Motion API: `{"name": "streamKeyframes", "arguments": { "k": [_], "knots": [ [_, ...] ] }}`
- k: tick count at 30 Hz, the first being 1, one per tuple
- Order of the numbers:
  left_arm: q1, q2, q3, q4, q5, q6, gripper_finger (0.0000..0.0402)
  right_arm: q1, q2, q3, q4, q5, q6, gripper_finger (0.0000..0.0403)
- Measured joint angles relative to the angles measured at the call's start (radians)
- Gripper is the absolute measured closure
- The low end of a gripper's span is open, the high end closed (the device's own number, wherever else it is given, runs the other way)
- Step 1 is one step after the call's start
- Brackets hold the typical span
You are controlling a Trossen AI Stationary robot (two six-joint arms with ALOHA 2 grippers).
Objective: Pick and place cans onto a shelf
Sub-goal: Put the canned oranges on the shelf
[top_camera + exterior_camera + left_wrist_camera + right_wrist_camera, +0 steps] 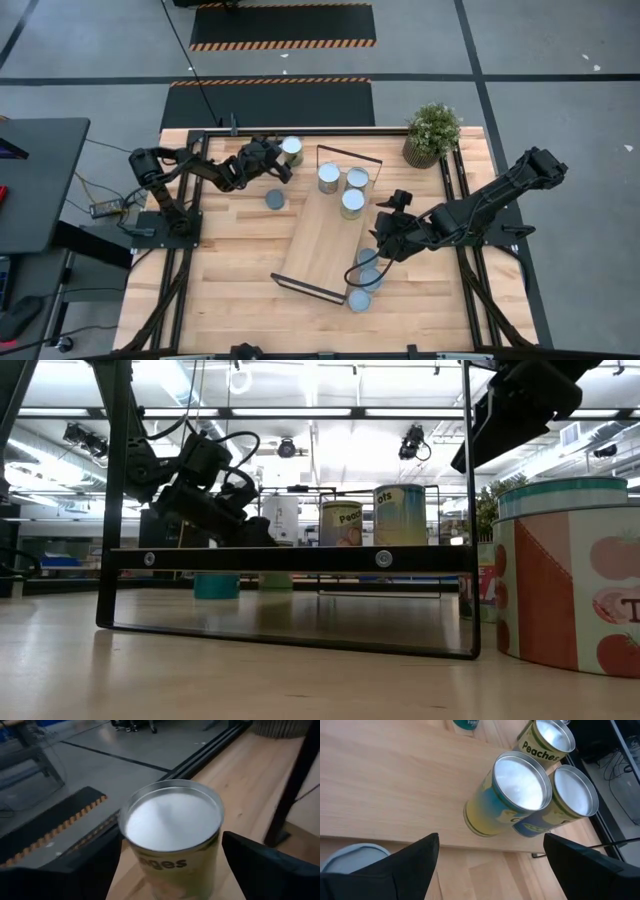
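Overhead layout. Shelf (322, 232) lies diagonally at table centre w/ three cans (343, 186) upright at its far end, touching or nearly so. L gripper (281, 160) is at the far-left table edge, fingers apart either side of a yellow-label can (292, 150); contact can't be told. R gripper (382, 238) hangs just off the shelf's right edge, fingers apart, nothing between them, above a cluster of low tins (366, 277) at the shelf's near-right corner. Single flat tin (274, 200) sits left of shelf. Potted plant (432, 133) at far-right corner.
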Motion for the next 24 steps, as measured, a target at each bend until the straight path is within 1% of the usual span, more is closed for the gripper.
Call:
{"name": "streamKeyframes", "arguments": {
  "k": [2,7,10,19,24],
  "knots": [
    [0.000,0.000,0.000,-0.003,0.021,-0.004,0.0047,-0.001,0.000,0.000,0.005,-0.002,0.000,0.0036],
    [0.004,0.000,0.000,-0.004,0.028,0.004,0.0046,-0.009,0.000,0.000,0.013,-0.014,0.000,0.0036],
    [0.017,0.004,0.013,-0.011,0.054,-0.005,0.0046,-0.016,0.000,0.000,0.018,-0.025,-0.004,0.0036],
    [0.020,0.128,0.139,-0.009,0.065,0.010,0.0046,-0.021,0.000,0.000,0.024,-0.027,-0.015,0.0036],
    [0.007,0.152,0.179,-0.014,0.065,0.035,0.0047,-0.021,0.000,0.000,0.024,-0.028,-0.015,0.0036]
  ]
}}
